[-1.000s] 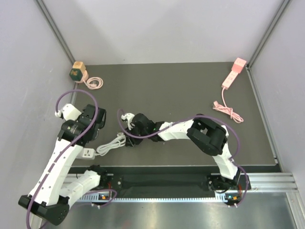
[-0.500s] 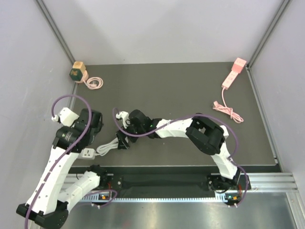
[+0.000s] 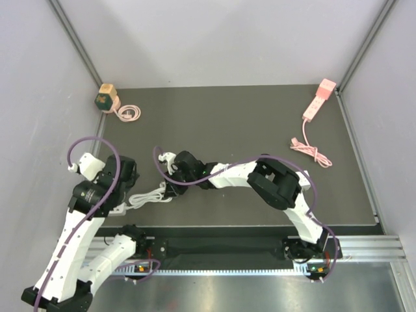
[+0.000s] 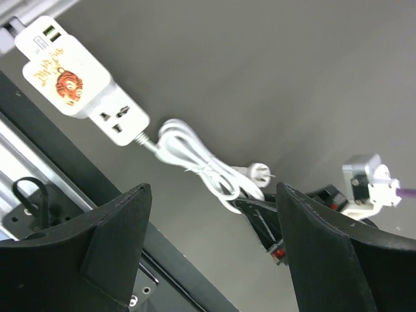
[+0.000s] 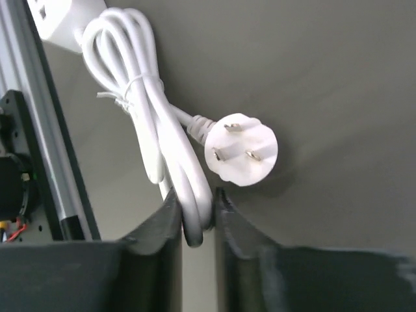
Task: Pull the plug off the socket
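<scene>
A white socket (image 4: 75, 78) with a tiger sticker lies near the table's front left edge, also seen in the overhead view (image 3: 119, 208) and at the top left of the right wrist view (image 5: 65, 16). Its bundled white cable (image 5: 146, 110) ends in a white plug (image 5: 242, 149) that lies loose on the mat with its prongs bare, apart from the socket. My right gripper (image 5: 197, 198) is shut on a loop of that cable beside the plug (image 4: 260, 173). My left gripper (image 4: 213, 192) hangs open above the cable, holding nothing.
A pink power strip (image 3: 318, 99) with its coiled cord (image 3: 311, 149) lies at the back right. A wooden-and-green cube (image 3: 106, 97) with a pink cable (image 3: 129, 113) sits in the back left corner. The metal rail (image 4: 39, 162) runs along the front edge.
My right gripper opened, moved forward and left, then closed on the cable loop. My left arm drew back toward the front left.
</scene>
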You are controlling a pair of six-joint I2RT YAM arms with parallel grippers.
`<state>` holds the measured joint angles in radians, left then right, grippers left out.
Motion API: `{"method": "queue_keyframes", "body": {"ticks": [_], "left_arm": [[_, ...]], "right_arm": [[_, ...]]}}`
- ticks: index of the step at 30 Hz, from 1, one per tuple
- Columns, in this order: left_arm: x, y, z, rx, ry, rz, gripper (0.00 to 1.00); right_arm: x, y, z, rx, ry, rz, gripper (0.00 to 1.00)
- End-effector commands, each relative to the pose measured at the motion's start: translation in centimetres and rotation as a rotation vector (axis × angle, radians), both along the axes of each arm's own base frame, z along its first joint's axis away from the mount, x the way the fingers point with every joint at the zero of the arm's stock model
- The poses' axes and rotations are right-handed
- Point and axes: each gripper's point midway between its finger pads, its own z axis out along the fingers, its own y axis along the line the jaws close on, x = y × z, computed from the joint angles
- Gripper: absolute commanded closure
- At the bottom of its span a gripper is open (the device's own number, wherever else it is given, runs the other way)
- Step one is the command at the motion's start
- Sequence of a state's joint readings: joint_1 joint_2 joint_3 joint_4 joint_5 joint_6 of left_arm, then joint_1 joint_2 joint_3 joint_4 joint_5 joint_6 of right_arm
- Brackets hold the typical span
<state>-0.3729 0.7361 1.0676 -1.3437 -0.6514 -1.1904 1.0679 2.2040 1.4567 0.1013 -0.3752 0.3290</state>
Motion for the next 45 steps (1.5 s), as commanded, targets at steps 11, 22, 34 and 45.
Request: {"method": "queue_keyframes", "body": {"ticks": [11,22,34,45], "left_arm": [[-0.2,1.0,-2.5,0.096,0.177,0.082,0.18],[1.3,0.4,-3.5,0.085,0.176,0.094,0.22],[4.9,0.2,-3.6,-0.022,0.136,-0.004,0.33],[4.0,5.6,-6.7,-0.178,0.238,0.203,0.57]], "right_arm": [[7.5,-6.5,0.6,-0.058,-0.106,-0.309,1.00],[7.1,-11.2,1.7,-0.133,-0.153,-0.322,1.00],[7.1,-15.9,2.0,-0.174,-0.155,-0.273,0.92],[4.9,-16.6,5.4,-0.170,-0.141,-0.177,0.43]]}}
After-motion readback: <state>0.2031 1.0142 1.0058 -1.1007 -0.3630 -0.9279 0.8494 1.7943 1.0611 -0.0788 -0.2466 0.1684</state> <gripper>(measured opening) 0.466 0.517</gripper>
